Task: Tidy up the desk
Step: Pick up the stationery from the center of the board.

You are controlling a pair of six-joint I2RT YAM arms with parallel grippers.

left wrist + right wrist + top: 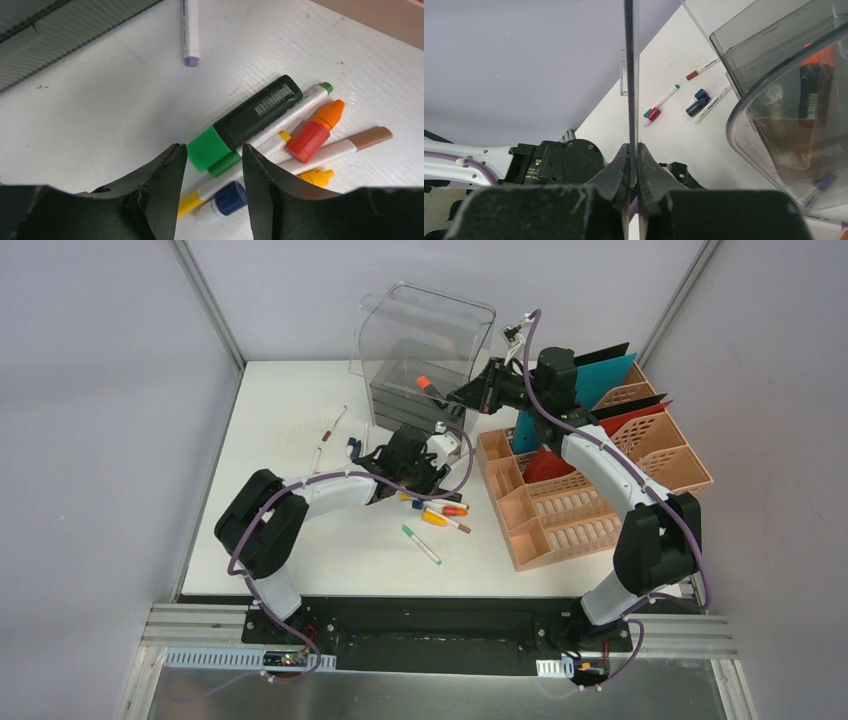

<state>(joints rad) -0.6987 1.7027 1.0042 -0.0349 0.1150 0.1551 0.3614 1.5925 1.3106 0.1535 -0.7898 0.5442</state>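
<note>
The desk (300, 550) is the white top that fills the space between the grey walls, and the box (425, 360) stands at its rear middle; I place everything else from that box. Just in front of the box lies a heap of markers (440, 512), and my left gripper (214, 150) hangs low over it, jaws apart, with the green cap (204, 153) of the highlighter (255, 112) between them. I can't tell whether either finger (160, 185) touches the cap. My worry here is the grip point: closing on the cap alone could, I think, pull it off or let the black barrel swing down. A white marker (300, 107) lies right under that cap and a blue cap (231, 197) sits just beside one finger, so a squeeze may catch one of them too, or flick the red marker (312, 137) and the brown-tipped marker (350, 145) into a roll away from the box.

At the box's right front corner my right gripper (633, 150) is pressed together on a thin clear panel (631, 60), seen edge-on; it looks like part of the box's clear upper bin, though I can't be sure. Any sideways drift of that arm could bend the panel or drag the box, which holds an orange-capped marker (425, 383). The rack (600, 480), right of the box, hems that arm in. Both arms work close to the box, so a careless lift could bring them together.
</note>
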